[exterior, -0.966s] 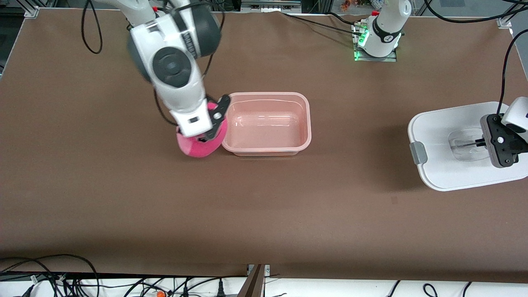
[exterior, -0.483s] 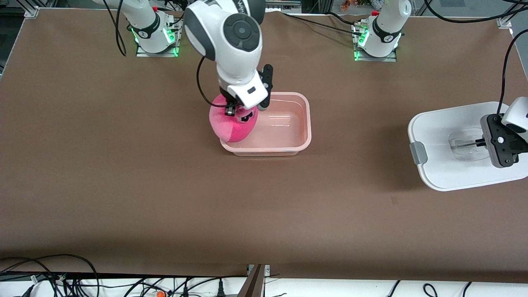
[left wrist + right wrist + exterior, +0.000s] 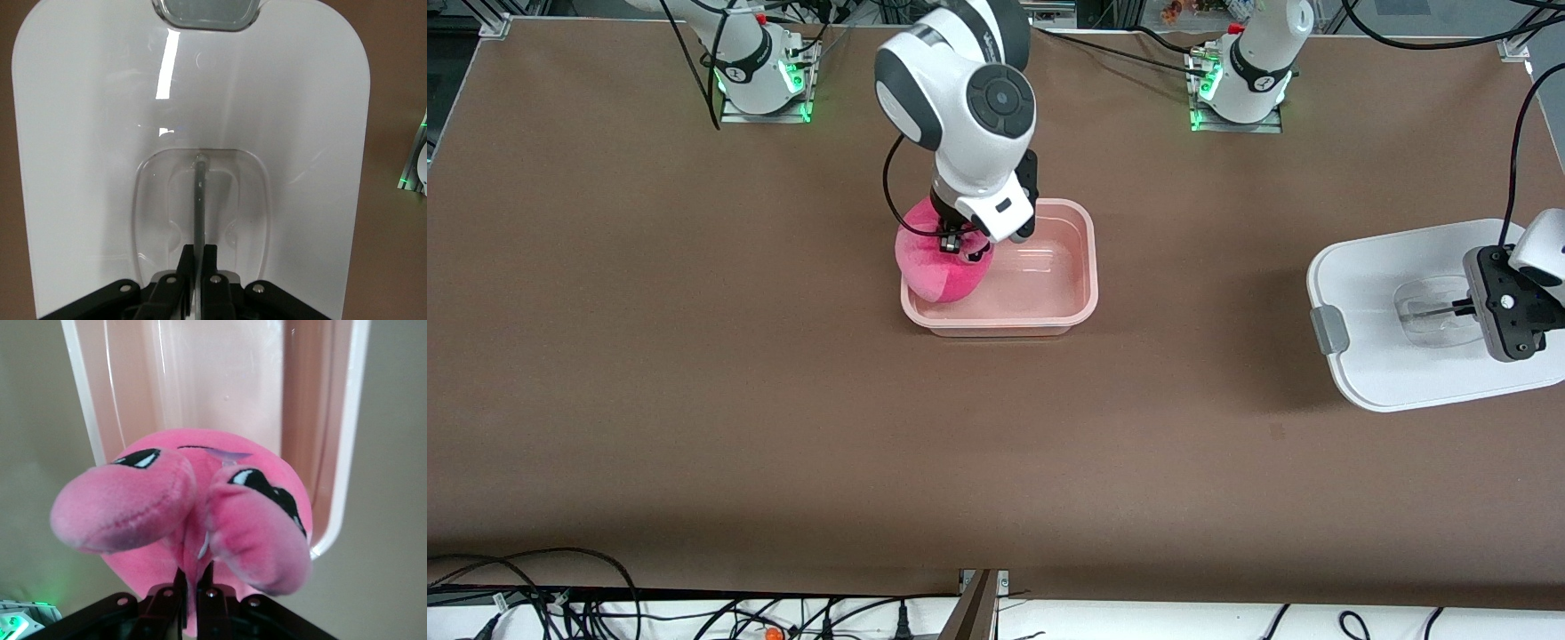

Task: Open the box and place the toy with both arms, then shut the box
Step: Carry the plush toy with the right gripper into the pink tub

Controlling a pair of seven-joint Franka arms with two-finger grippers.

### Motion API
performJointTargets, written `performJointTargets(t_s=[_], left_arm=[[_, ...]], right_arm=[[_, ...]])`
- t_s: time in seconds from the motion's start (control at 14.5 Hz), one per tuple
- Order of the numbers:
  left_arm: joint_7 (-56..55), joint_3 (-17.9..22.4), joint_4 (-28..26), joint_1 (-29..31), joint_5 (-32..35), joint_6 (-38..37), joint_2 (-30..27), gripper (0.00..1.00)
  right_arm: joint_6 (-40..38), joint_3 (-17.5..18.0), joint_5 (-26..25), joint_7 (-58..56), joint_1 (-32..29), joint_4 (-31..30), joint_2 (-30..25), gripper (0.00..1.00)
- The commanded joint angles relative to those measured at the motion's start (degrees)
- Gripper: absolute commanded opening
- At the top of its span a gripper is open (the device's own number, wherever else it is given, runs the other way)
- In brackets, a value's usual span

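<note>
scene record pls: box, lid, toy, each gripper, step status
box: open pink tub, mid-table, no lid on it
lid: white lid held above the table toward the left arm's end, apart from the tub
toy: pink plush held over the tub's end toward the right arm
right gripper: shut on the plush
left gripper: shut on the lid's clear handle
status: toy not yet released; lid not yet on

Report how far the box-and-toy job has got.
Done: the lid is off, held up toward the left arm's end with the left gripper shut on its handle. In hand: the right gripper holds the toy over the open box. Left: release the toy, refit the lid.
</note>
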Motion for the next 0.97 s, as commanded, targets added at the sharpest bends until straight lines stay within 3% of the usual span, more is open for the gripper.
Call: performJointTargets(t_s=[0.0,0.34,0.41,0.48,0.55,0.9], left_arm=[[0.92,-0.09,1.16,0.10,1.19,-0.91,0.18,0.00],[1.01,-0.09,1.25,0.10,1.19,-0.91,0.18,0.00],[1.01,-0.09,1.16,0.10,1.19,-0.91,0.18,0.00],[1.01,-0.09,1.16,0.18,1.19,-0.91,0.10,0.00],[1.01,-0.09,1.25,0.18,1.10,-0.91,0.18,0.00],[1.01,-0.09,1.16,0.18,1.19,-0.91,0.18,0.00]], right_arm=[[-0.54,-0.63,-2.03,3.99,2.20,2.14,3.64,0.00],[5.53,-0.63,-2.74,6.99,2.91,1.96,8.30,0.02],[6.41,-0.63,-2.74,8.91,2.91,1.96,9.09,0.14],[7.28,-0.63,-2.83,9.80,3.09,1.88,9.97,0.43],[8.60,-0.63,-2.83,9.81,3.35,1.88,10.33,0.99],[18.52,-0.63,-2.04,20.15,4.49,1.96,10.60,1.00]])
